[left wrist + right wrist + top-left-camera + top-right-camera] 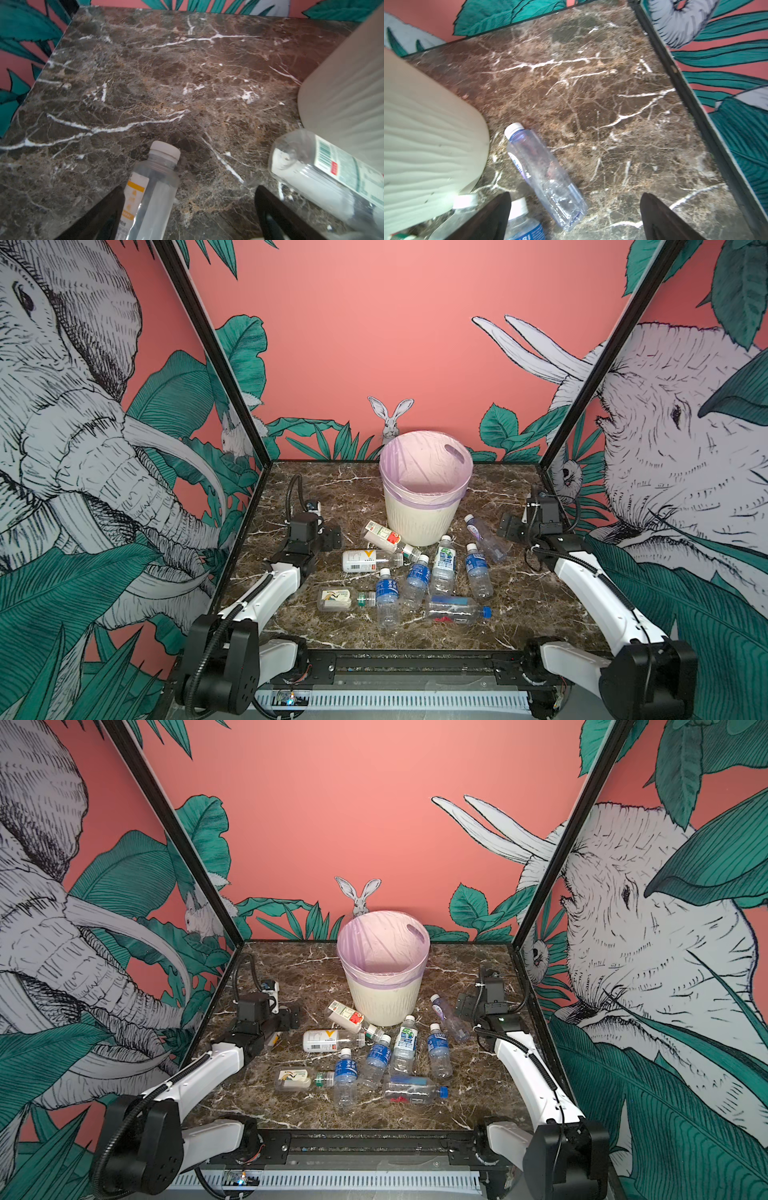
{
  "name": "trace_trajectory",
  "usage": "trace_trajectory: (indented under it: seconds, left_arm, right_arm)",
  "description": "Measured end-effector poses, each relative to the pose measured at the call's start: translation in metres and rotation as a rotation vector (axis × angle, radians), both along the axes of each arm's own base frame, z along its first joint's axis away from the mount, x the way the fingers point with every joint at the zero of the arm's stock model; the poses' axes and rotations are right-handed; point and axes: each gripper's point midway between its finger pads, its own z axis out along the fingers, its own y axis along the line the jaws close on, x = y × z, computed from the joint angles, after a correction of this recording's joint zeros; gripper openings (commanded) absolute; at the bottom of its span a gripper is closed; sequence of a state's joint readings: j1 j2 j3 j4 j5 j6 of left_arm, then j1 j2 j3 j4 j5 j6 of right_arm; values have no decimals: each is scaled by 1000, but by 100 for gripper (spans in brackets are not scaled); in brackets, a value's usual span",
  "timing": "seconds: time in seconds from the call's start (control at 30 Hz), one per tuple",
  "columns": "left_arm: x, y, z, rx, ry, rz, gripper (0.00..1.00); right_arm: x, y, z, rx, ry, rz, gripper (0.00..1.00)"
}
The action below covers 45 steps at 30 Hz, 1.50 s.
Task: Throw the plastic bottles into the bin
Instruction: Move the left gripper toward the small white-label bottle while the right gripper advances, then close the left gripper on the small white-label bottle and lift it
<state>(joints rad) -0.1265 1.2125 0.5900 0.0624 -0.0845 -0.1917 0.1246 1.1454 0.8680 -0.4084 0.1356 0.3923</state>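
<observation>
Both arms sit low over the table (pixel 540 605) with nothing picked up. The left gripper (pixel 189 193) is spread wide and empty, and so is the right gripper (pixel 576 195). The bin (pixel 415 518) stands between the two of them, a bit further out, and its bag-lined inside looks empty in both top views.

The plastic bottles (pixel 417 578) lie on their sides in a loose heap, mostly nearer in than both grippers and between them. Closest to the left gripper is the yellow-marked bottle (pixel 153 187), lying under its open jaws and hugging one finger. Whether it actually touches isn't clear. The red-and-white bottle (pixel 311 172) lies just outside the other finger, right by the bin's base. For the right gripper the purple-label bottle (pixel 544 172) is the obvious pick, just in front and partly between the jaws, right beside a blue-label bottle.

Handling guess: they all look empty, so super light, thin-walled and squishy. They'd probably dent under a hard squeeze and roll or skid off if nudged. Smooth clear plastic is slippery, so the best bet is across the labelled middle, not the tapered neck or cap. The squat flat bottle (pixel 338 599) looks stiffer and offers flat sides.

Looks-wise they have clear bodies and mostly white caps, with blue, green, white or purple labels, plus one blue-capped bottle (pixel 455 609).
</observation>
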Motion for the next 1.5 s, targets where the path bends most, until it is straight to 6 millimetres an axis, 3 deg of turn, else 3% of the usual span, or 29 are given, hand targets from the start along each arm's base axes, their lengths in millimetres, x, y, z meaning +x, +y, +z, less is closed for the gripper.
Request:
trace_trajectory:
  seconds: [0.17,0.33,0.63,0.83,1.17,1.5]
  left_arm:
    - [11,37,-12,-22,37,118,99]
    - [27,29,-24,-53,92,79,99]
    - [19,24,-31,-61,167,55,99]
    - [15,24,-46,-58,281,60,100]
    - [-9,23,-66,-70,412,71,100]
    - [-25,-2,-67,-104,469,-6,100]
  right_arm:
    - [-2,10,-3,12,15,33,99]
    - [-4,13,-5,12,27,43,99]
    - [-4,18,-11,13,44,54,99]
    - [-4,20,-11,13,45,59,99]
    - [-4,22,-10,15,44,63,99]
    - [-4,24,-10,26,41,57,99]
